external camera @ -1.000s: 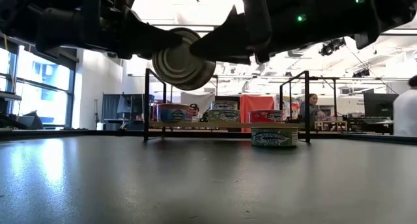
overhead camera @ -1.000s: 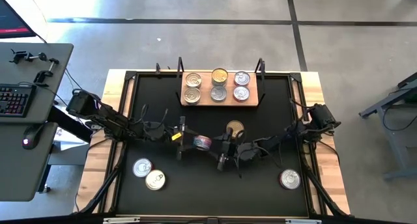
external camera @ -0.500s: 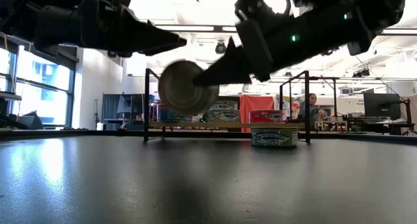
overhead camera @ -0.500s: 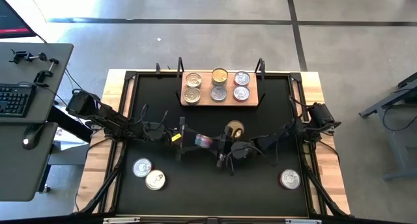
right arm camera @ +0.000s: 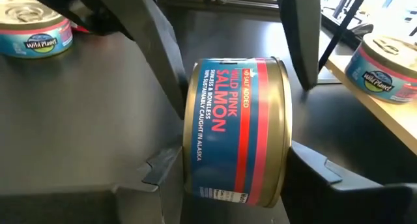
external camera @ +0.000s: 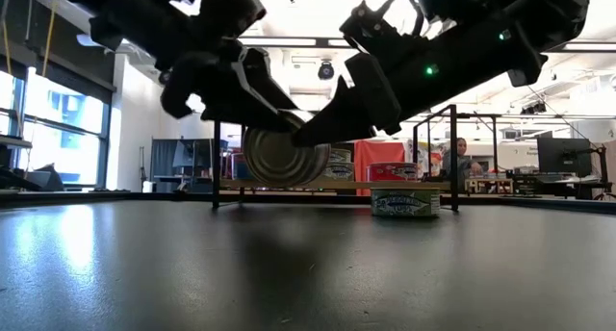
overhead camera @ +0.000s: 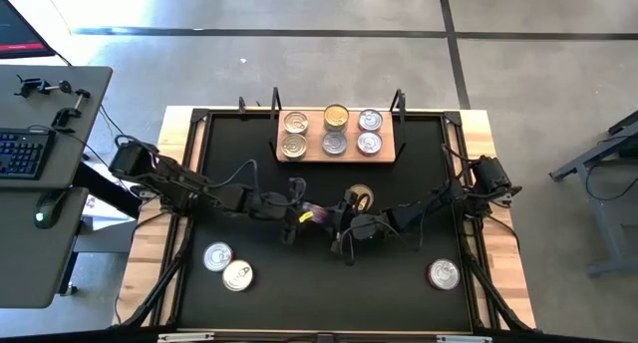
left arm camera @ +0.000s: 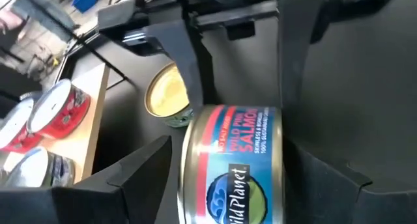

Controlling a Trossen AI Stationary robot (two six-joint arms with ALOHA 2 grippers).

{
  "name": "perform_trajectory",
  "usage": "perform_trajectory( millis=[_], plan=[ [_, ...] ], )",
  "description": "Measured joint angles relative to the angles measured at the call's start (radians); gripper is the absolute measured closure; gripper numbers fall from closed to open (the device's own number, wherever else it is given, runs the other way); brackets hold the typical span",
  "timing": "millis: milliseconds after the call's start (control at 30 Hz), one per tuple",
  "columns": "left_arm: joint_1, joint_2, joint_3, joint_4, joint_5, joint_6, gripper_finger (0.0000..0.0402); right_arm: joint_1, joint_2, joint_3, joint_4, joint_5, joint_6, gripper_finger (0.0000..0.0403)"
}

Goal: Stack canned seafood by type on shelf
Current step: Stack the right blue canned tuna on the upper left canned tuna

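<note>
The round blue-and-red-labelled metal salmon tin [right arm camera: 236, 129] hangs on edge above the black tabletop [overhead camera: 319, 283], near the light-wood shelf [overhead camera: 337, 149], clamped across its flat lids by the right claw [overhead camera: 344, 225]. The left claw [overhead camera: 305, 212] stands open around it. Rigid and probably fairly heavy, its smooth lids could slip, so grip them squarely.

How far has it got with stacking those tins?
Done: six tins show on the shelf. In hand: a salmon tin, in mid-air, gripped by the right gripper, the left gripper open around it. Left: four tins on the black mat, one gold-lidded.
</note>
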Motion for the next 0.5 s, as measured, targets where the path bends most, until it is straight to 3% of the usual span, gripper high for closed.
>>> perform_trajectory(
  millis=[267,500],
  plan=[
    [-0.013,0.030,0.002,0.038,0.002,0.076,0.0129,0.000,0.000,0.000,-0.009,-0.004,0.000,0.0226],
    [-0.017,0.030,0.002,0.018,0.006,0.074,0.0199,0.000,0.000,0.000,-0.021,-0.020,-0.007,0.0226]
  ],
)
